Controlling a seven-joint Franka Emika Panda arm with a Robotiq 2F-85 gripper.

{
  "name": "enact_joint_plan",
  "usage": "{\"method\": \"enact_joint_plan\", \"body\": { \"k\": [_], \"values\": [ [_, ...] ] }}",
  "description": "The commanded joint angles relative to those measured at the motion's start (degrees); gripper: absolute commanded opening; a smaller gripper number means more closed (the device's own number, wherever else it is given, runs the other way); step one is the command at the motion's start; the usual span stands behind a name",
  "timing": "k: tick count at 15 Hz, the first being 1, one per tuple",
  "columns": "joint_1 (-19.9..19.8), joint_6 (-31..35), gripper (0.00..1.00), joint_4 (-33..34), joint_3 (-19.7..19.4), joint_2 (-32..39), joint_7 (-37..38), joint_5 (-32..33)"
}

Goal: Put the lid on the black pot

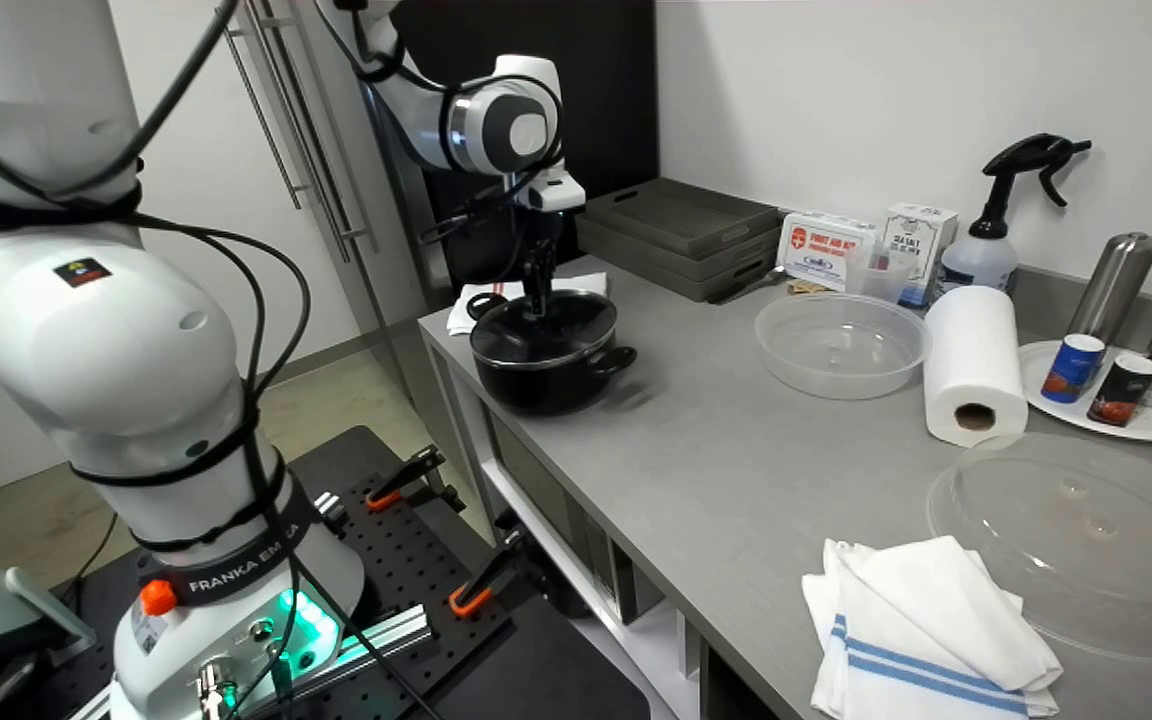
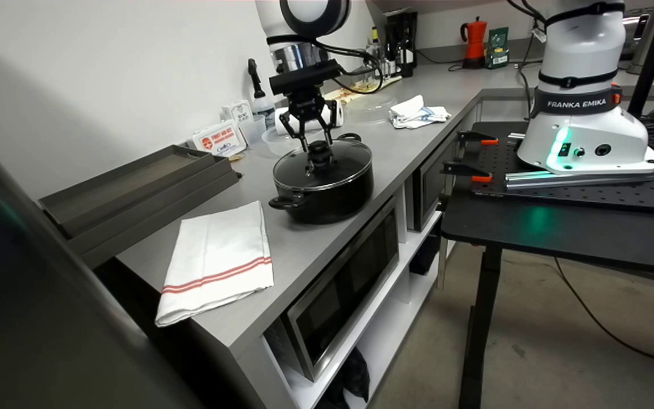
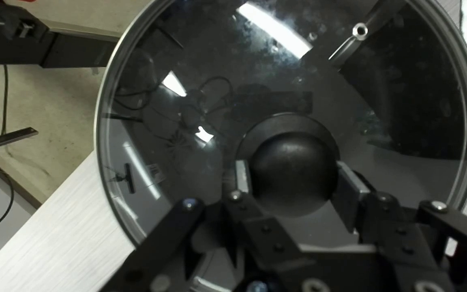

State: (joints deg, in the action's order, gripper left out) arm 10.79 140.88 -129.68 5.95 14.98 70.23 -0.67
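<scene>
The clear glass lid (image 1: 581, 322) with metal rim and black knob lies over the top of the black pot (image 1: 541, 390). In an exterior view the lid (image 2: 296, 170) looks level and its rim meets the rim of the pot (image 2: 332, 203). My gripper (image 1: 537, 300) points down at the lid's centre, also in an exterior view (image 2: 319, 152). In the wrist view my gripper (image 3: 292, 178) has one finger on each side of the black knob, both against it. The lid (image 3: 201, 105) fills that view and hides the pot beneath.
The pot stands close to the counter's front edge (image 2: 327, 250). A red-striped towel (image 2: 219, 255) and stacked dark trays (image 1: 681, 235) are beside it. A clear bowl (image 1: 841, 345), paper towel roll (image 1: 971, 360), large clear dish (image 1: 1086, 540) and blue-striped towel (image 1: 926, 620) lie farther along.
</scene>
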Motion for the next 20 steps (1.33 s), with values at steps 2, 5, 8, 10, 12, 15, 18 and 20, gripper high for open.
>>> {"method": "enact_joint_plan", "body": {
  "k": [2,5,8,10,12,15,18,20],
  "values": [
    [0.68,0.12,0.26,0.39,-0.16,-0.41,-1.23,-1.07],
    [0.75,0.1,0.26,0.5,-0.15,0.03,-1.29,-1.19],
    [0.66,0.16,0.26,0.66,-0.19,0.42,-1.43,-1.35],
    [0.6,0.11,0.26,0.68,-0.2,0.41,-1.49,-1.4],
    [0.57,0.09,0.26,0.65,-0.19,0.38,-1.56,-1.45],
    [0.63,-0.02,0.77,0.65,-0.29,0.36,-1.27,-1.27],
    [0.67,-0.06,0.98,0.79,-0.32,0.34,-1.17,-1.16],
    [0.7,-0.11,1.0,0.89,-0.33,0.34,-1.12,-1.1]
  ]
}}
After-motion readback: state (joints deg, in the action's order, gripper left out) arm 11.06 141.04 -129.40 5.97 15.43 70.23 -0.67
